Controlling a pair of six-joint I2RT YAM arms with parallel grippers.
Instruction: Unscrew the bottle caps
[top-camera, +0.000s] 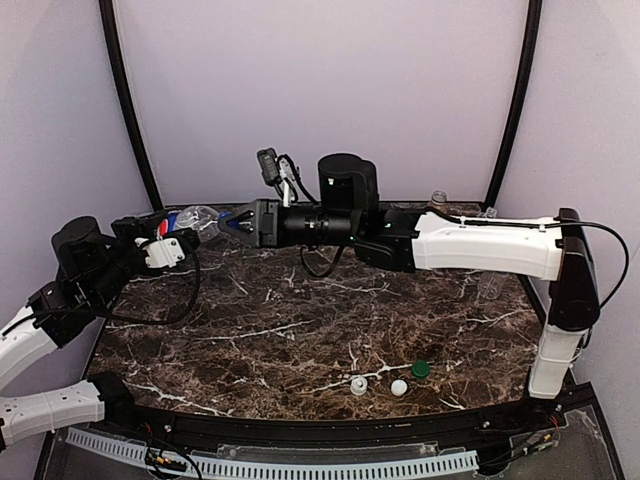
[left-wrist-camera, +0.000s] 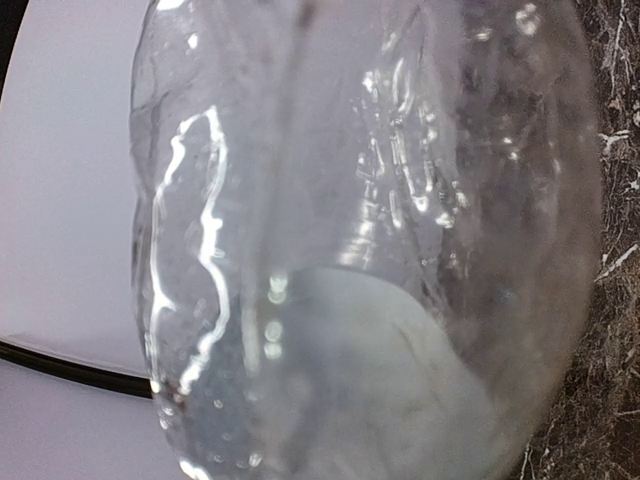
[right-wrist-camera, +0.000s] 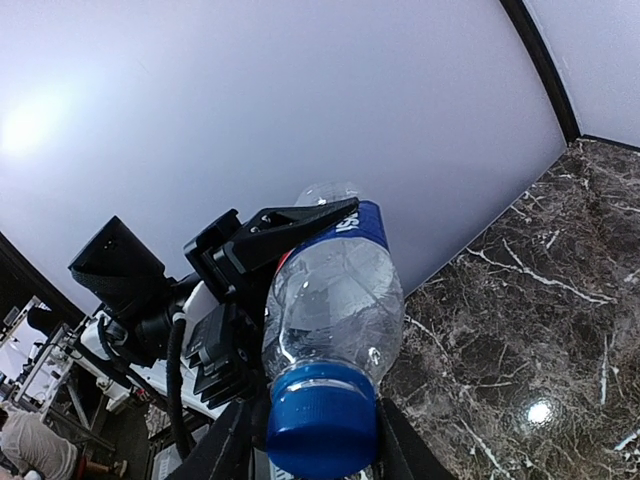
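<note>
Bottle caps (top-camera: 399, 387) from above: two white and a green cap (top-camera: 421, 368), loose on the marble table (top-camera: 300, 330), lower right of centre. At upper left, a clear bottle (top-camera: 197, 214) lying sideways in the air between the left gripper (top-camera: 172, 232) and the right gripper (top-camera: 228, 224). Second clear bottle (top-camera: 438, 199) upright at upper right, mostly hidden behind the right arm.

Left wrist view: filled by the bottle (left-wrist-camera: 350, 250), walls clear and crumpled, with table (left-wrist-camera: 610, 300) showing at the right edge. Own fingers out of sight.

Right wrist view: blue cap (right-wrist-camera: 322, 405) on the bottle (right-wrist-camera: 335, 300), bottom centre, see-through body with blue label behind. Left gripper (right-wrist-camera: 275, 262) clamped tight across the bottle. Right gripper (right-wrist-camera: 320, 448) with fingers (right-wrist-camera: 232, 445) just beside the cap on either side; pressing or not, cannot tell.
</note>
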